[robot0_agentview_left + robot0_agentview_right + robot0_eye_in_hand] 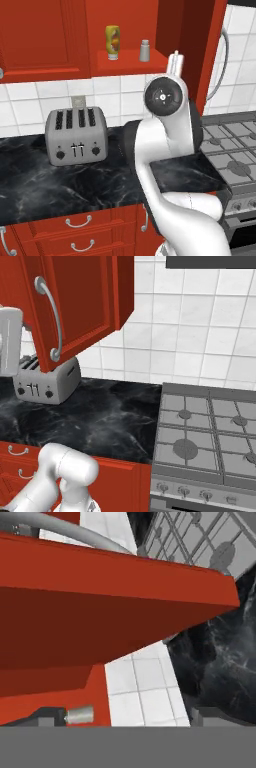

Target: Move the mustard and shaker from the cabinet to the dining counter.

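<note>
Found the small yellow squeeze bottle of mustard (112,42) upright on the shelf of the red wall-mounted cabinet (45,40), door swung open. Found the tiny pale grey cylindrical shaker (144,50) near it on the same shelf, toward the open side, the two standing apart. Neither lifted yet, so nothing carried to the dining counter.

Held the two-finger gripper (127,716) spread to its widest, with nothing between the dark tips and nothing in its grasp. Looked, in the hand view, along the inner face of the open red cabinet door, with the shaker showing as a small grey cylinder close by one fingertip. Could not tell whether tip and shaker touched.

Below, noted the grey four-slot toaster (76,135) on the black white-veined marble counter (30,190), and the grey gas stove (205,436) alongside.

Judged the main risk to be a collision. Sat close in front of the shelf and beside the open red cabinet door (85,301), so a straight reach would likely catch wood. Judged a second risk in a wide-open jaw sweeping in sideways and tipping the light shaker, or nudging it into the taller, top-heavy bottle and sending both off the shelf.
</note>
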Robot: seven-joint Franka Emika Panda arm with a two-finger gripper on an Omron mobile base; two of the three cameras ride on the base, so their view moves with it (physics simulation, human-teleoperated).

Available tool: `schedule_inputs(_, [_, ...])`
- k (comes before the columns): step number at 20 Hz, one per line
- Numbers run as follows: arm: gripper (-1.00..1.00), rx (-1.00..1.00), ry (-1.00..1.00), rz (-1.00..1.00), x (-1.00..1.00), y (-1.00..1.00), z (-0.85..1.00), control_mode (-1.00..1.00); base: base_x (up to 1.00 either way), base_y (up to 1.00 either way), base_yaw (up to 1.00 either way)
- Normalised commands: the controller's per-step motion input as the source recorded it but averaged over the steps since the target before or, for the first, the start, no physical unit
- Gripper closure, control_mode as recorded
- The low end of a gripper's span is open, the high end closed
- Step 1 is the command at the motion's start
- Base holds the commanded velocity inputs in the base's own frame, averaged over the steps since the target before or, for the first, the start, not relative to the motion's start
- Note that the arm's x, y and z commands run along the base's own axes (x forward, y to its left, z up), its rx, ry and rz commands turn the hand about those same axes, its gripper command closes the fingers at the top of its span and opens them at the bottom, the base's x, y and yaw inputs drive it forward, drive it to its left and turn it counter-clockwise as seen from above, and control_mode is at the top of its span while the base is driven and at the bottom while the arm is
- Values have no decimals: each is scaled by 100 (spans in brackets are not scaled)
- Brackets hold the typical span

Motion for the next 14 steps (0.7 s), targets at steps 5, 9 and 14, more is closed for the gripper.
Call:
schedule_inputs(5, [-100, 17, -7, -36, 46, -21, -25, -100, 0, 0, 0])
schedule_inputs(9, [-100, 14, -12, -28, 49, -26, -30, -100, 0, 0, 0])
schedule_inputs(14, [-100, 9, -17, -22, 1, -46, -25, -100, 0, 0, 0])
